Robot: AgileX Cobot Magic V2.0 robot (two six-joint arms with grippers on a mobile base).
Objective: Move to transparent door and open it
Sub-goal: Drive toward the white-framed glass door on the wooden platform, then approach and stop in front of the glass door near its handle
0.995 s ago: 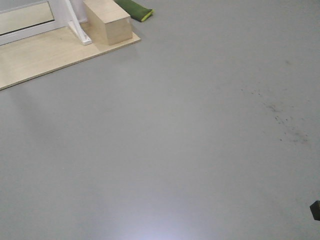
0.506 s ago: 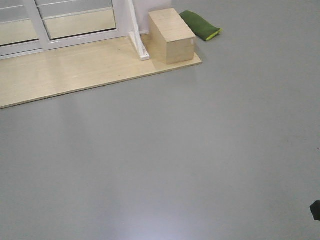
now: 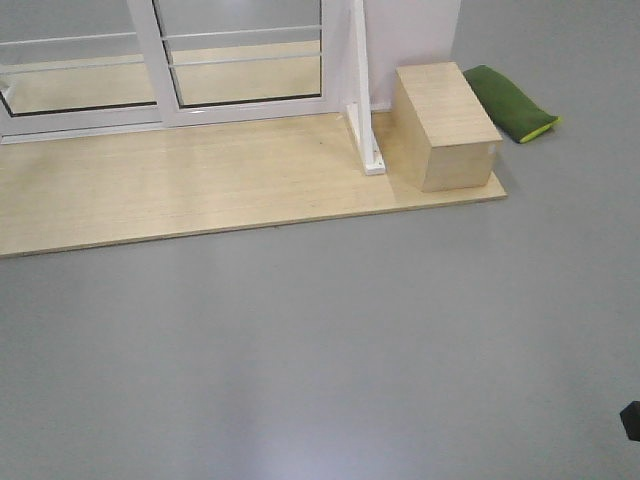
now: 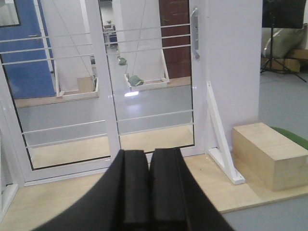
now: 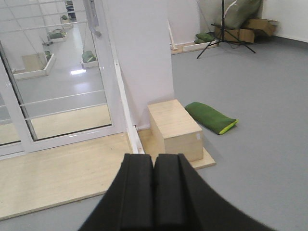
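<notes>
The transparent door (image 4: 154, 86) stands ahead in a white frame, with thin white bars across the glass. Its grey-white handle (image 4: 194, 36) sits high on the right stile. The right wrist view shows the same door (image 5: 62, 86) and handle (image 5: 92, 18) at the upper left. Only the door's lower part (image 3: 245, 65) appears in the front view. My left gripper (image 4: 149, 155) is shut and empty, well short of the door. My right gripper (image 5: 154, 158) is also shut and empty, over the grey floor.
A second glass panel (image 4: 53, 96) without a handle stands left of the door. A pale wooden platform (image 3: 180, 190) lies before the doors. A white brace (image 3: 365, 140), a wooden box (image 3: 445, 125) and a green cushion (image 3: 512, 102) sit at its right end. A tripod (image 5: 226, 29) stands far back.
In the front view the platform, box and cushion have slid from the upper left toward the right and down. More of the door frame has come into view.
</notes>
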